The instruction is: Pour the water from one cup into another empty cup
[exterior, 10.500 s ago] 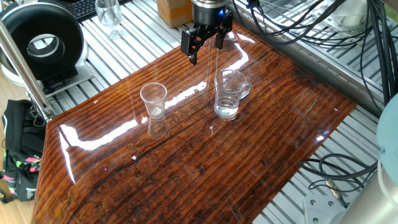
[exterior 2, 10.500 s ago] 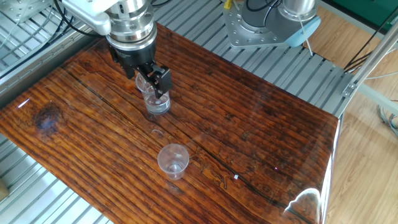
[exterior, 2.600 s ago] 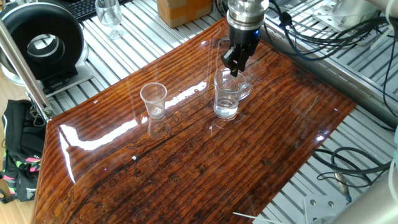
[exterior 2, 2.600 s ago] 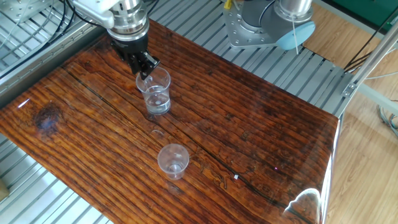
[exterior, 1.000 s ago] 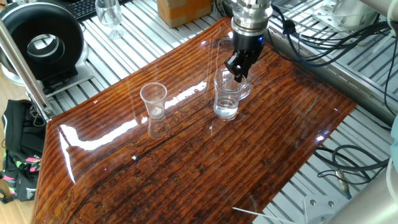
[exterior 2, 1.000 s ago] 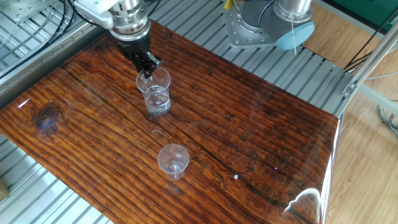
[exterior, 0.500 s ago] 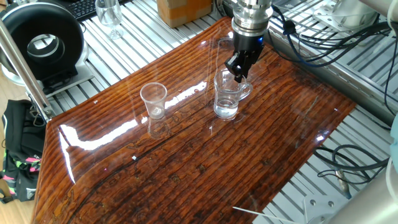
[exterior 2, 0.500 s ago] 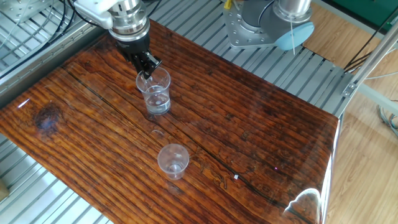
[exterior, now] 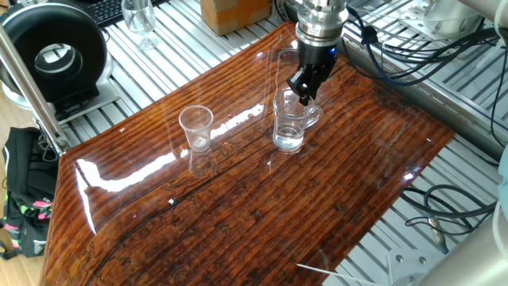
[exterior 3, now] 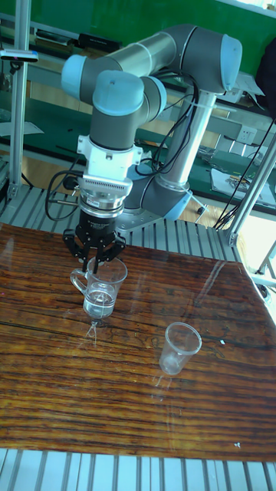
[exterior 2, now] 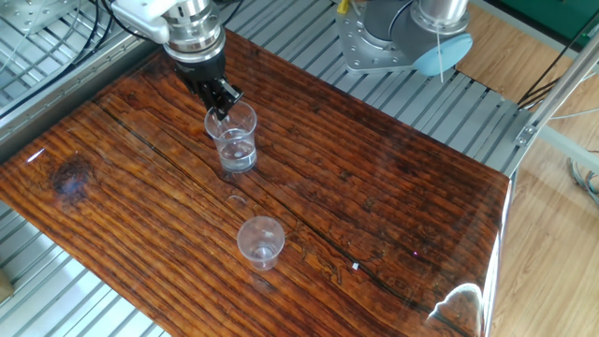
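Observation:
The one cup, a clear handled mug (exterior: pixel 290 119) (exterior 2: pixel 236 139) (exterior 3: pixel 100 288), stands upright on the wooden table with the water (exterior: pixel 287 141) (exterior 3: pixel 100 304) low in its bottom. My gripper (exterior: pixel 302 95) (exterior 2: pixel 219 110) (exterior 3: pixel 95 265) points straight down at the mug's rim on the handle side, its fingers drawn together across the glass wall there. The other empty cup, small, tapered and handleless (exterior: pixel 196 127) (exterior 2: pixel 260 241) (exterior 3: pixel 179 347), stands upright about a hand's width from the mug, with nothing touching it.
A stemmed wine glass (exterior: pixel 140 17), a cardboard box (exterior: pixel 230 12) and a black ring-shaped device (exterior: pixel 54 52) sit off the wooden board. Cables (exterior: pixel 432 218) lie beside the table. The arm's base (exterior 2: pixel 402 37) stands behind the board.
Over the last second nothing moves. Before that, the open gripper turned, came down from above the table and closed at the mug's rim.

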Available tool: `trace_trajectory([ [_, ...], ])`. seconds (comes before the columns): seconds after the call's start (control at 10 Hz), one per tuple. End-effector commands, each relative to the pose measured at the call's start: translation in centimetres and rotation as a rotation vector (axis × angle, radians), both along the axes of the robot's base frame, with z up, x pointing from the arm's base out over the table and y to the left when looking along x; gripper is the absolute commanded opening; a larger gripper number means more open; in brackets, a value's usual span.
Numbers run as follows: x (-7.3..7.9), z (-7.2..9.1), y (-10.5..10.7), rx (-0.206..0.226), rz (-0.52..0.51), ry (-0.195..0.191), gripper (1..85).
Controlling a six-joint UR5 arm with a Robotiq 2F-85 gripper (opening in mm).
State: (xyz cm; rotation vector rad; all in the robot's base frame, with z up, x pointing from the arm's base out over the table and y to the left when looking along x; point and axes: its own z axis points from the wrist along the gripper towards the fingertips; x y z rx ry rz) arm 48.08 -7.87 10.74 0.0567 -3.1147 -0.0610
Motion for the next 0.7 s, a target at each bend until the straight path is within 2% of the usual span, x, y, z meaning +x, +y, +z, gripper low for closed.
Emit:
trace_trajectory([
  [0.0,0.2,-0.1,0.2,0.02,-0.004,-0.012,26.0],
  [0.2,0.3,-0.1,0.6,0.042,-0.016,-0.013,25.3],
  [0.3,0.2,0.1,1.3,0.075,-0.024,-0.006,25.0],
  [0.6,0.1,0.0,0.2,0.077,-0.008,-0.002,25.0],
])
